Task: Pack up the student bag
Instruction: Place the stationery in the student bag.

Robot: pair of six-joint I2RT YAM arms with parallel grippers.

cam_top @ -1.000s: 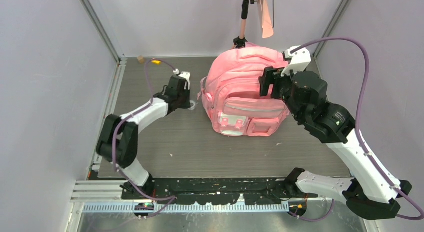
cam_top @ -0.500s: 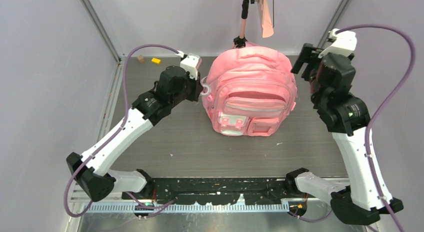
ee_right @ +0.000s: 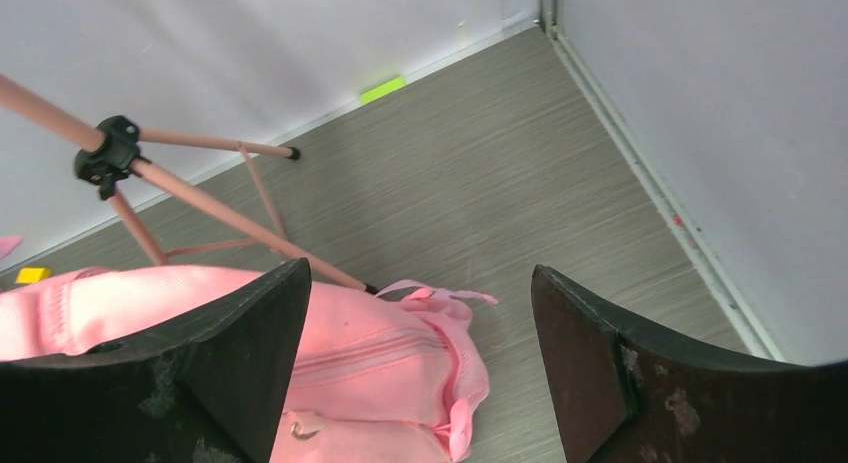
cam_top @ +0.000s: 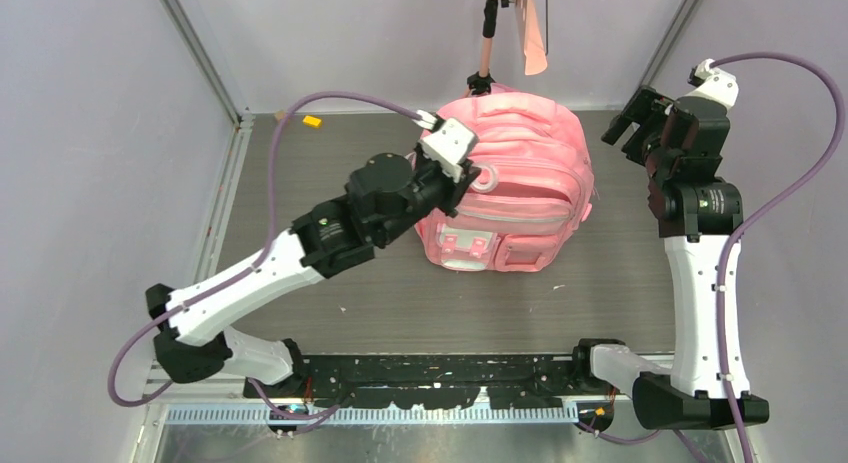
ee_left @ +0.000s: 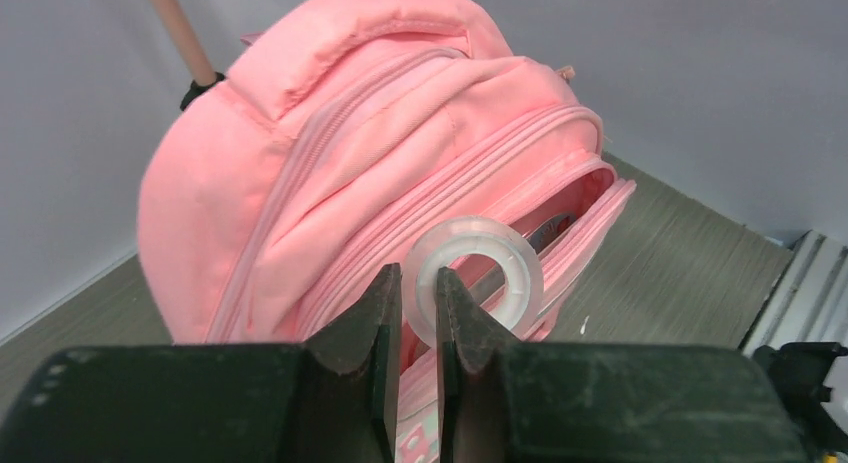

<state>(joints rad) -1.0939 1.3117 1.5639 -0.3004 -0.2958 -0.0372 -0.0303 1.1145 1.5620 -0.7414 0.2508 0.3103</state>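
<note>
The left end effector (ee_left: 411, 313), clamped on a tape roll (ee_left: 473, 283), has swung over the student bag (cam_top: 505, 183)'s open pocket; the right end effector (cam_top: 640, 128), jaws apart, has withdrawn

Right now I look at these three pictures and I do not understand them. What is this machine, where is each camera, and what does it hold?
These are two robot arms bolted at the near edge of a table. One picture is taken from above and behind them; the other two come from a small camera on each wrist. A big pink student bag stands on the table, one zip pocket open, with a thin tripod stand behind it. A small yellow block lies near the back wall. The left gripper has its jaws shut on a clear tape roll, holding it by the open pocket. The right gripper is open and holds nothing.
</note>
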